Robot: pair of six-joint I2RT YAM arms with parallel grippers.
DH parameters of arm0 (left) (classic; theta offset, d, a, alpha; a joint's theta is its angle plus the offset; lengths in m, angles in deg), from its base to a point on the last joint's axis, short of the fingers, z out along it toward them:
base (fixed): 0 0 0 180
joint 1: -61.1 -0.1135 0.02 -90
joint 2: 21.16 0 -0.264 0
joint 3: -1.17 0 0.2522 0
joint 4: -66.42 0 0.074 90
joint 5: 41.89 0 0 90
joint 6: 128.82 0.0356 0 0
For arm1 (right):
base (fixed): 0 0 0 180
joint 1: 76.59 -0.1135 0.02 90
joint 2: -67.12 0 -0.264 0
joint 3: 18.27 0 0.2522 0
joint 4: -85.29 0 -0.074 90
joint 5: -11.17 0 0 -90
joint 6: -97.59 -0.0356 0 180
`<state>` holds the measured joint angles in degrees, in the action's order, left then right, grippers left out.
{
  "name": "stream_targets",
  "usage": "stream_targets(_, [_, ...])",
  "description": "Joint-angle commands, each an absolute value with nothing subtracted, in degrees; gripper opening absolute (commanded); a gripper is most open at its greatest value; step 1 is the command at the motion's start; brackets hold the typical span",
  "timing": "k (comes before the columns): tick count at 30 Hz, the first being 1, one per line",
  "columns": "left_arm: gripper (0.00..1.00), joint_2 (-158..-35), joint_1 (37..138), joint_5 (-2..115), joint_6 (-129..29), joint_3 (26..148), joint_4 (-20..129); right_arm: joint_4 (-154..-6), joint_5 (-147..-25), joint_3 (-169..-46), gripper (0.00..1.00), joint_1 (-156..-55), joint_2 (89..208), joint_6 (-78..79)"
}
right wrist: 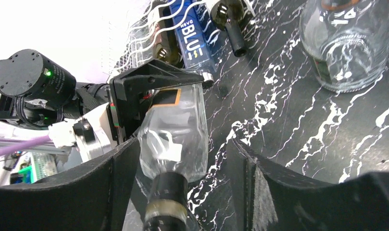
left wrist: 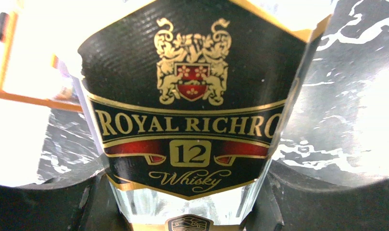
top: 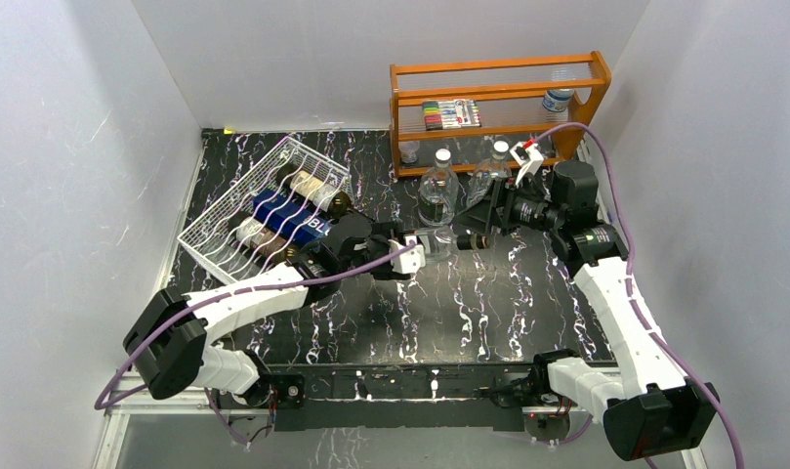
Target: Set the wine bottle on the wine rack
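The wine bottle (top: 437, 239) is clear glass with a black and gold label (left wrist: 190, 96) and lies level above the table's middle. My left gripper (top: 410, 256) is shut on its body, one finger on each side of the label (left wrist: 187, 211). My right gripper (top: 474, 237) stands open around the dark-capped neck (right wrist: 168, 192). Its fingers (right wrist: 279, 192) are apart from the glass, with a wide gap on the right side. The white wire wine rack (top: 207, 230) sits at the back left, just behind my left arm, and holds several bottles.
An orange wooden shelf (top: 498, 98) with markers stands at the back right. Two clear plastic bottles (top: 437, 191) stand in front of it, close behind the held bottle. A clear jar (right wrist: 348, 48) shows at the upper right of the right wrist view.
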<state>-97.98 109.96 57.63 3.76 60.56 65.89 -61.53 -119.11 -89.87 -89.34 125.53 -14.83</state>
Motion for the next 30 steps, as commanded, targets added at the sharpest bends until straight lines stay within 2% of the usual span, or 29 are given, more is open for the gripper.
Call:
stream_targets(1, [0.00,-95.4,110.1,56.5,21.1,65.9,71.7,-56.2,-119.5,-94.9,0.79,-89.1,124.3,-7.6])
stream_targets(6, [0.00,-96.8,109.9,51.6,27.7,64.9,81.6,-48.2,-118.0,-96.1,0.80,-90.4,125.1,-3.1])
stream_targets(11, [0.00,-97.6,108.3,51.5,34.2,62.2,88.9,-43.9,-117.2,-94.8,0.81,-93.9,124.7,-1.5])
stream_targets(19, [0.00,-97.2,107.9,54.9,39.6,61.5,88.1,-41.8,-113.1,-93.5,0.81,-99.6,127.2,0.6])
stream_targets(24, [0.00,-97.7,107.9,55.1,43.4,59.9,90.6,-39.5,-106.0,-95.4,0.81,-102.8,131.3,2.6])
stream_targets(30, [0.00,-96.9,107.9,56.8,43.7,59.5,90.4,-40.3,-107.1,-95.2,0.80,-105.0,132.2,3.3])
